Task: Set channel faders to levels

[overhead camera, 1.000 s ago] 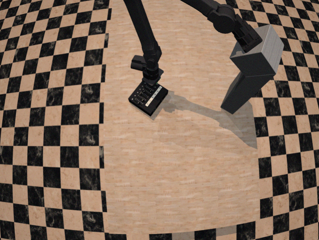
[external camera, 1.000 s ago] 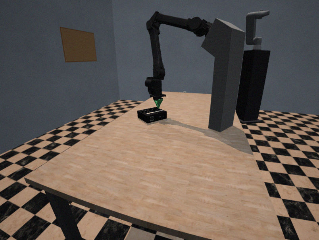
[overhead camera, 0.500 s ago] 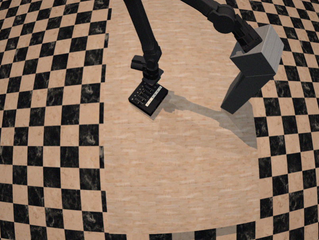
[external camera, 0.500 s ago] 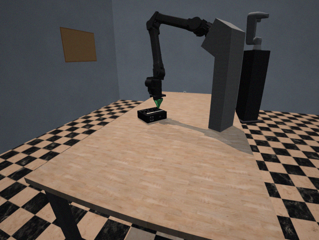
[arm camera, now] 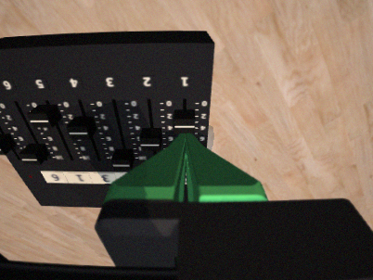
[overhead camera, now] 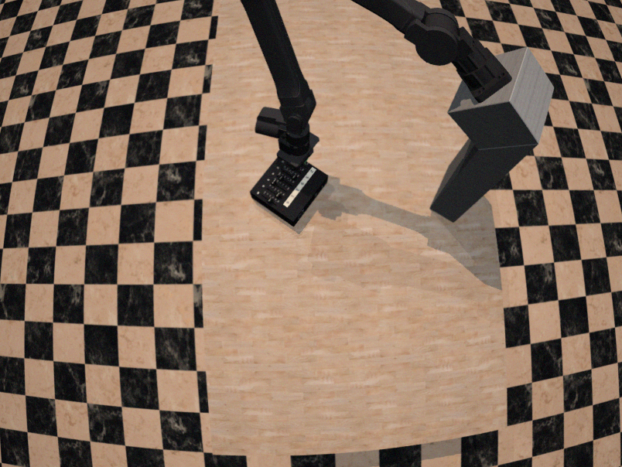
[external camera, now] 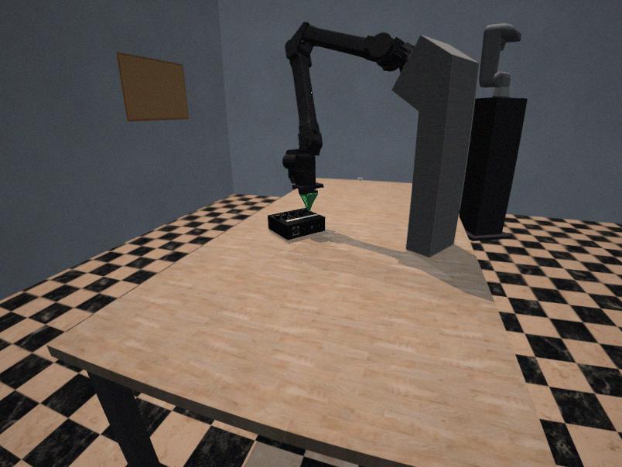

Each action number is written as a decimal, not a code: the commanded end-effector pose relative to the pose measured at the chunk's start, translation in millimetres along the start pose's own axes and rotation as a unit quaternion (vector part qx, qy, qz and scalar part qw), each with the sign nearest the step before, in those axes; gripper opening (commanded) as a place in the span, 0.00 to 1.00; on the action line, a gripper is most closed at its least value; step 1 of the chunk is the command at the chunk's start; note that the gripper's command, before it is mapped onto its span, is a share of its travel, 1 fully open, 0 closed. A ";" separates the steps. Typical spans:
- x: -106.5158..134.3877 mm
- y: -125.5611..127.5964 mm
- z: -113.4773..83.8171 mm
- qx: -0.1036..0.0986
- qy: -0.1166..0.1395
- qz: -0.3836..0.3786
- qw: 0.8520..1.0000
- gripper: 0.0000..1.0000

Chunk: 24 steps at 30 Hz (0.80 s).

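Lighting desk [overhead camera: 288, 191] sits flat on the wooden table [external camera: 301, 322], toward the far left part of the top, well apart from the grey pedestal [external camera: 437, 151] that carries the arm [external camera: 306, 105].

Gripper [arm camera: 186, 139]: green fingers pressed together to a single point, nothing between them. The tip sits just at the near edge of the channel 1 fader cap [arm camera: 184, 119]; whether it actually touches cannot be told from the wrist view.

Wrist view, channel numbers read upside down, 1 at right through 6 at left. Cap line on channel 1 lies between the 2 and 4 marks. Channel 2 fader cap [arm camera: 151, 137] is lower on its scale, near 6. Channel 3 cap [arm camera: 122, 158] is further along again. Channel 4 cap [arm camera: 81, 126] sits near 4; channel 5 cap [arm camera: 42, 114] near 2.

Tape strip [arm camera: 81, 177] shows the figures 9, 1, 3; the rest is hidden behind the fingers.
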State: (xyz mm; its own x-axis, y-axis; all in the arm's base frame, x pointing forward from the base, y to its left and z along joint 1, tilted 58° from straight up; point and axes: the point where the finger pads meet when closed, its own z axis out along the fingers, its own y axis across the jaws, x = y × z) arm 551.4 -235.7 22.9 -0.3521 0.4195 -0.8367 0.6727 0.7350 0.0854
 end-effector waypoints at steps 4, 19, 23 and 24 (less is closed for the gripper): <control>-4.4 1.6 -9.5 -0.003 -0.011 0.004 1.000 0.00; 2.6 5.5 -43.7 -0.005 0.000 0.001 1.000 0.00; 2.6 5.3 -50.4 -0.005 -0.001 0.000 1.000 0.00; 2.4 5.4 -51.1 -0.005 -0.001 0.000 1.000 0.00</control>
State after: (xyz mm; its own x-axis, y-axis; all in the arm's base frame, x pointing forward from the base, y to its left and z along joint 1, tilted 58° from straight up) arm 526.0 -217.2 43.6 -0.3477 0.4189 -0.8388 0.6751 0.7327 0.0861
